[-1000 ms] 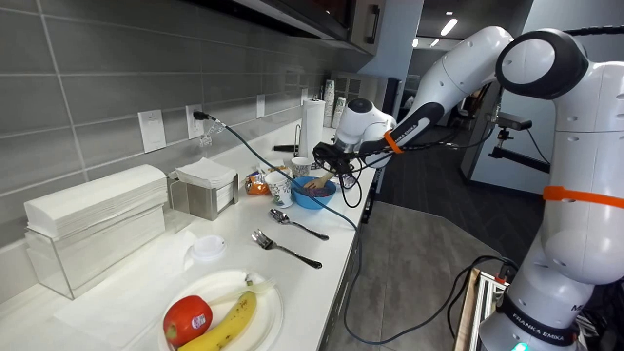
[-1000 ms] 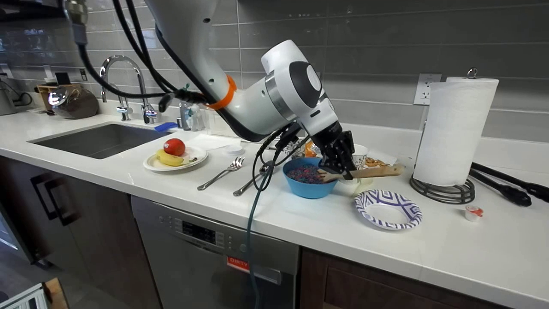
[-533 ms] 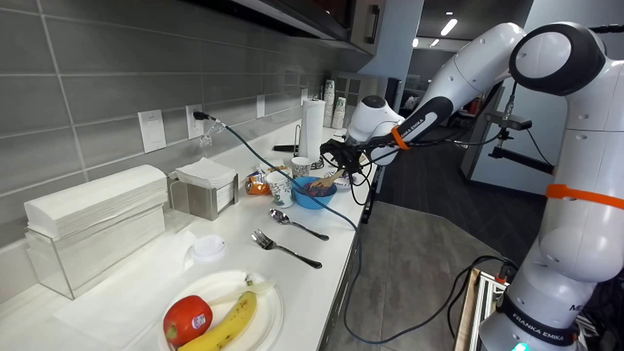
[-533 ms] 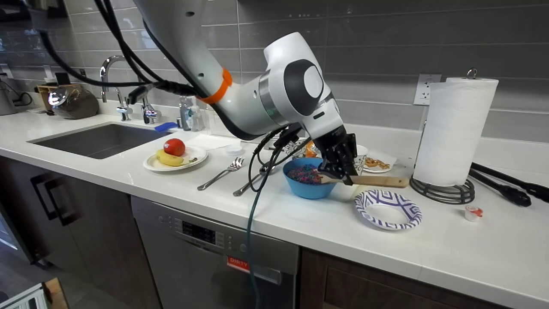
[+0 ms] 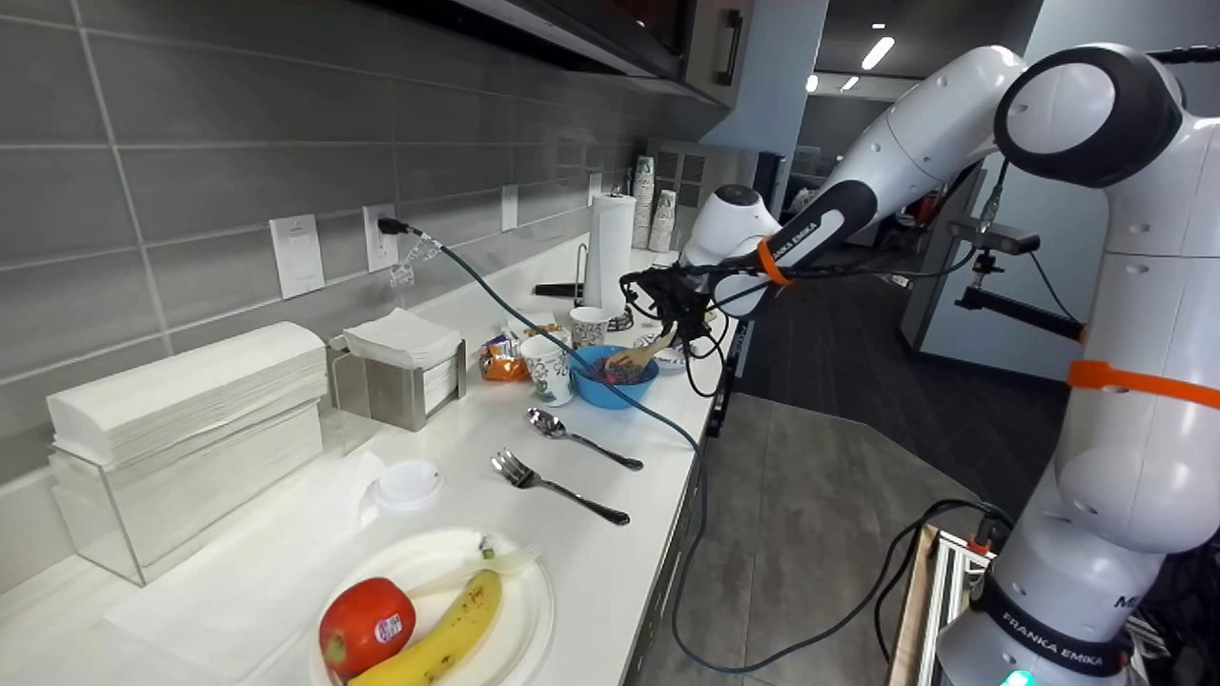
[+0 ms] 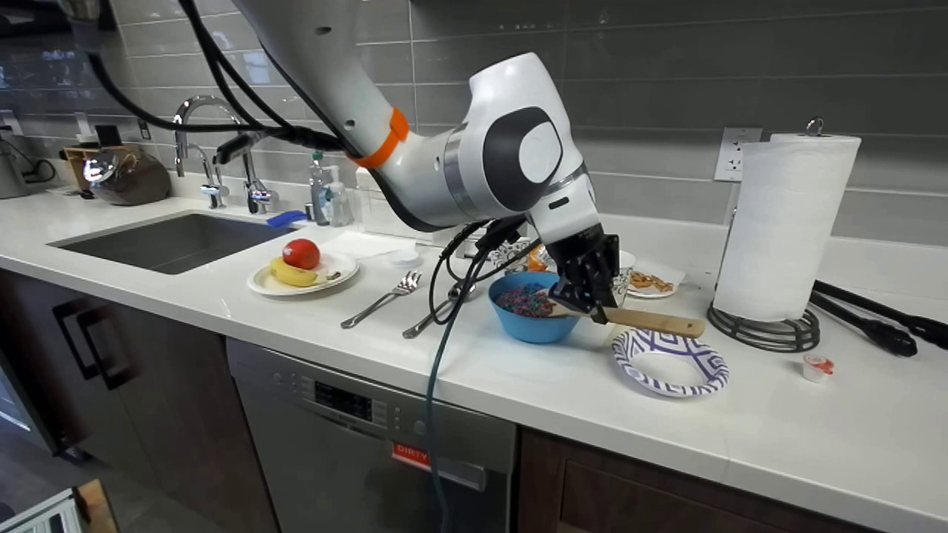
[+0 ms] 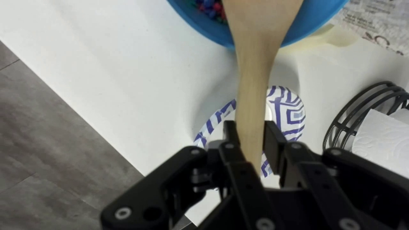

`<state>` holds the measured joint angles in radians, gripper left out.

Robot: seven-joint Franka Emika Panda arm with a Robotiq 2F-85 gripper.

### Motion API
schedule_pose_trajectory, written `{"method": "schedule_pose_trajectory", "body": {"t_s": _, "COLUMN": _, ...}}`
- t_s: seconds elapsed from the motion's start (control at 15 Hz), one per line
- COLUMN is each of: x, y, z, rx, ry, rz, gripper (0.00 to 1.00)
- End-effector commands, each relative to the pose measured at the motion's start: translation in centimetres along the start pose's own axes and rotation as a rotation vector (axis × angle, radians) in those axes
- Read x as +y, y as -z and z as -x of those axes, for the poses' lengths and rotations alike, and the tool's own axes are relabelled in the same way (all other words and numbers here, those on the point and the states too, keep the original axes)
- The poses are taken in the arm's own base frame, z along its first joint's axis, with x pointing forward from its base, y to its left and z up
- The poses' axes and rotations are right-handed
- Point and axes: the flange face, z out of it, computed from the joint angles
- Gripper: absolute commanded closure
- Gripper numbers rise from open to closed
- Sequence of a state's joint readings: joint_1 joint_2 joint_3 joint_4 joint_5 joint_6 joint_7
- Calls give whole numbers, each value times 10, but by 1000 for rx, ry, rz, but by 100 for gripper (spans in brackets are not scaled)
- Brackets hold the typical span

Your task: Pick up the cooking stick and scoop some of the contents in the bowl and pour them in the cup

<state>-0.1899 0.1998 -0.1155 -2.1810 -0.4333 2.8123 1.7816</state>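
Observation:
The tan wooden cooking stick (image 7: 254, 73) is pinched by its handle between my gripper's (image 7: 250, 126) two black fingers. It slopes over the near rim of the bright-blue bowl (image 6: 535, 328), its broad end (image 5: 629, 358) down among the small red and blue contents (image 6: 523, 300). The handle's free end (image 6: 685, 326) sticks out on the opposite side of the gripper, above a patterned paper dish. Two paper cups stand near the bowl: a leafy-print cup (image 5: 547, 372) right beside it, and another cup (image 5: 589, 326) behind. Which one the task means, I cannot tell.
The purple-patterned dish (image 6: 670, 370) lies under the handle. Close by are a paper towel roll (image 6: 789, 229), a spoon (image 5: 581, 438), a fork (image 5: 562, 491) and a snack plate (image 6: 652, 285). A cable (image 5: 496, 300) crosses in front of the bowl in an exterior view.
My gripper has shifted slightly, away from the wall socket side, still holding the stick. The handle's free end has tipped lower, while the broad end stays in the bowl.

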Motion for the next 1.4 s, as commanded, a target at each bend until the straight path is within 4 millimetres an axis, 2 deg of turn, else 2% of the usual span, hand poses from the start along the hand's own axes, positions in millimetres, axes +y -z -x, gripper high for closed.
{"method": "schedule_pose_trajectory", "body": {"t_s": 0.0, "x": 0, "y": -9, "z": -1, "rx": -58, "ry": -34, "rz": -12, "gripper": 94}}
{"method": "schedule_pose_trajectory", "body": {"t_s": 0.33, "x": -5, "y": -9, "z": -6, "rx": -135, "ry": -78, "rz": 0, "gripper": 94}}
{"method": "schedule_pose_trajectory", "body": {"t_s": 0.8, "x": -14, "y": 5, "z": -27, "rx": -229, "ry": -156, "rz": -4, "gripper": 94}}
{"method": "schedule_pose_trajectory", "body": {"t_s": 1.33, "x": -17, "y": 10, "z": -43, "rx": -324, "ry": -201, "rz": 70, "gripper": 94}}
